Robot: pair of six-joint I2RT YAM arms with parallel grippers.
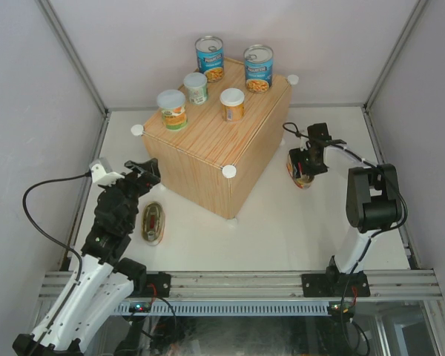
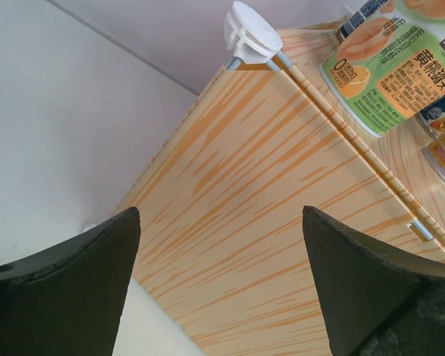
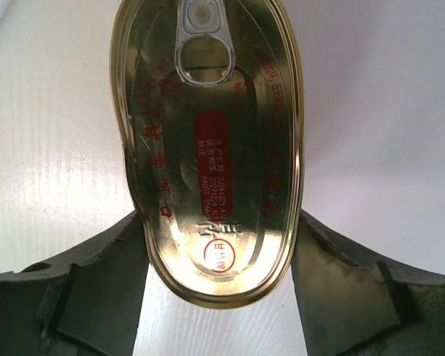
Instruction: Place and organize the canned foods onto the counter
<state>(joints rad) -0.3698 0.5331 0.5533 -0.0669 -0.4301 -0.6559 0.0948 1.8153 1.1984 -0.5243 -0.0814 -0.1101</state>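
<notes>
As seen from the right wrist: oval tin (image 3: 208, 148) lengthwise between the right fingers (image 3: 96, 289), one dark pad hard by each long edge near its rounded near end, pull-tab end pointing away. Fingers apart by about the tin's width; cannot tell whether clamped on it or only alongside. From the top camera, down at the white table (image 1: 282, 222), just right of the counter (image 1: 208, 159), under the right fingers (image 1: 311, 152).

Left fingers (image 2: 74, 274) spread wide, nothing between, facing the counter's wood-grain side from close by.

Gold lid on the tin, ring pull at the far end, red oblong patch with printed characters in the middle, round red stamp toward the near end, faint red lettering along the rim. Red and yellow side in the top view.

Second oval tin (image 1: 153, 222) flat on the white table beside the left arm, apart from the counter.

On top of the counter: two tall blue cans (image 1: 209, 58) at the back, three small pale-lidded cans (image 1: 196, 87) in front of them, all upright. White round knobs (image 1: 228, 171) at the top corners.

Pale grey walls all round, metal frame posts in the corners, aluminium rail (image 1: 237, 282) along the near edge.
</notes>
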